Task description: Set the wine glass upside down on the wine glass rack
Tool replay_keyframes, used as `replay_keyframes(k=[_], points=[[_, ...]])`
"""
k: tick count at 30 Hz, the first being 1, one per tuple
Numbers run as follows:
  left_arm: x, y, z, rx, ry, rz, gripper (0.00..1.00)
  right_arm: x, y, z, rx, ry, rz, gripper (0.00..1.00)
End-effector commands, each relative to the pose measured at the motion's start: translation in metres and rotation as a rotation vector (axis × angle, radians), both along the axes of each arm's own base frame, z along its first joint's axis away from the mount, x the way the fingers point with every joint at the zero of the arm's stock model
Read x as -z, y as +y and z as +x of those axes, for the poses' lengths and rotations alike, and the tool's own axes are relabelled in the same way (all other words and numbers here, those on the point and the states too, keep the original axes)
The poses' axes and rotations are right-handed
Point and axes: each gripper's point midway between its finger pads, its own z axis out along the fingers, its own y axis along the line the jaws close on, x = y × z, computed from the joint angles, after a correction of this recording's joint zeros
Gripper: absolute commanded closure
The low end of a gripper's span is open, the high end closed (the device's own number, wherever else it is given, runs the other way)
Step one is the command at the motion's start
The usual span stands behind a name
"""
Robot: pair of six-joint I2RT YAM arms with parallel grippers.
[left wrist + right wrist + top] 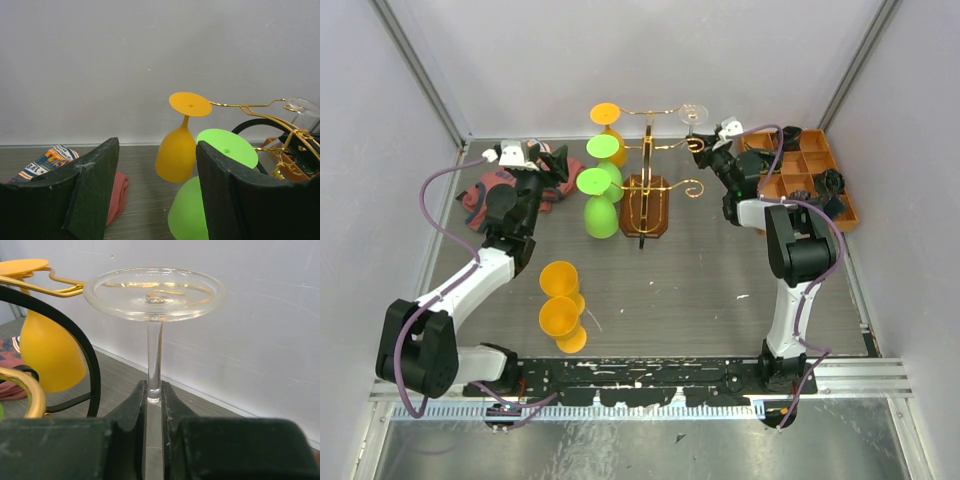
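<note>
The clear wine glass [154, 292] is upside down, foot up. My right gripper [154, 396] is shut on its stem. Its foot meets the right tip of the top gold arm [60, 286] of the wine glass rack [645, 190], which stands mid-table on a brown wooden base. In the top view the glass foot [695, 112] shows just above my right gripper [706, 140]. An orange glass [608, 135] and two green glasses [600, 195] hang upside down on the rack's left side. My left gripper [556, 160] is open and empty, left of them; its view [157, 170] faces them.
Two orange glasses [560, 300] stand on the table in front of the rack. A brown compartment tray [820, 170] with dark parts sits at the right, behind my right arm. A pile of cloth [485, 195] lies at the left. The back wall is close behind the rack.
</note>
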Motion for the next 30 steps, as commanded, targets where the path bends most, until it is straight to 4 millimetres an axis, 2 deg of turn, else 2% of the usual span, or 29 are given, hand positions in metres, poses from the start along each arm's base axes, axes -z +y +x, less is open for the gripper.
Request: replay_keyframes(k=[1, 13, 23, 26, 30], points=[[-0.004, 0.002, -0.001, -0.004, -0.032, -0.006, 0.31, -0.04, -0.005, 0.01, 0.061, -0.122, 0.023, 0.99], [0.004, -0.001, 0.003, 0.004, -0.018, -0.008, 0.31, -0.033, 0.023, -0.002, -0.076, -0.144, -0.009, 0.99], [0.002, -0.001, 0.002, 0.009, -0.024, 0.001, 0.32, -0.037, 0.049, -0.026, -0.281, -0.136, 0.004, 0.99], [0.001, -0.002, 0.002, 0.012, -0.025, -0.007, 0.32, -0.038, 0.047, -0.032, -0.281, -0.135, -0.007, 0.99], [0.001, -0.003, 0.002, 0.02, -0.023, -0.012, 0.32, -0.039, 0.039, -0.025, -0.225, -0.133, -0.011, 0.99]])
